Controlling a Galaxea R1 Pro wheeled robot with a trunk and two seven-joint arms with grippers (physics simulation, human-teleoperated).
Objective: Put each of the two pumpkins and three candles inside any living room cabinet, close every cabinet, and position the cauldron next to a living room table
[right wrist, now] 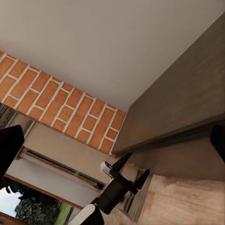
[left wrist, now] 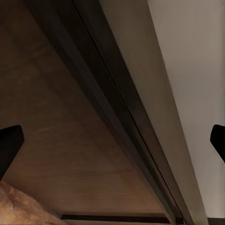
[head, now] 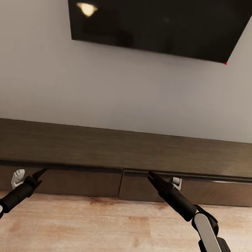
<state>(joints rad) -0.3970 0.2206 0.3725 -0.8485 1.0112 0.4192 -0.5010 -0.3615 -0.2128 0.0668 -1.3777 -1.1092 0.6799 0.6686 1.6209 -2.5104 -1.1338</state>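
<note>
At the far left of the head view the left gripper (head: 39, 174) points up at the front of the cabinet (head: 118, 149), its tip just under the overhanging lip of the top, close to the left door (head: 72, 180). In the left wrist view its fingers (left wrist: 9, 145) sit at opposite edges of the frame, spread wide with nothing between them, and the cabinet's edge runs diagonally across the gap. The cabinet is a long low unit whose long axis runs side to side along the wall, below the dark wall screen (head: 159, 17).

Moving right, a vertical seam separates the left door from the right door (head: 160, 190); both fronts look shut and flat, with no handle to catch. The right gripper (head: 153, 178) reaches the upper corner of the right door, just beside the seam, so this arm is the nearer one for prying there. In the right wrist view its fingers (right wrist: 9, 145) are likewise spread apart and empty; the left gripper (right wrist: 126, 171) shows beyond them.

No pumpkins or candles are visible. The wooden floor (head: 117, 230) before the cabinet is open, leaving room for a door to swing out, I judge.
</note>
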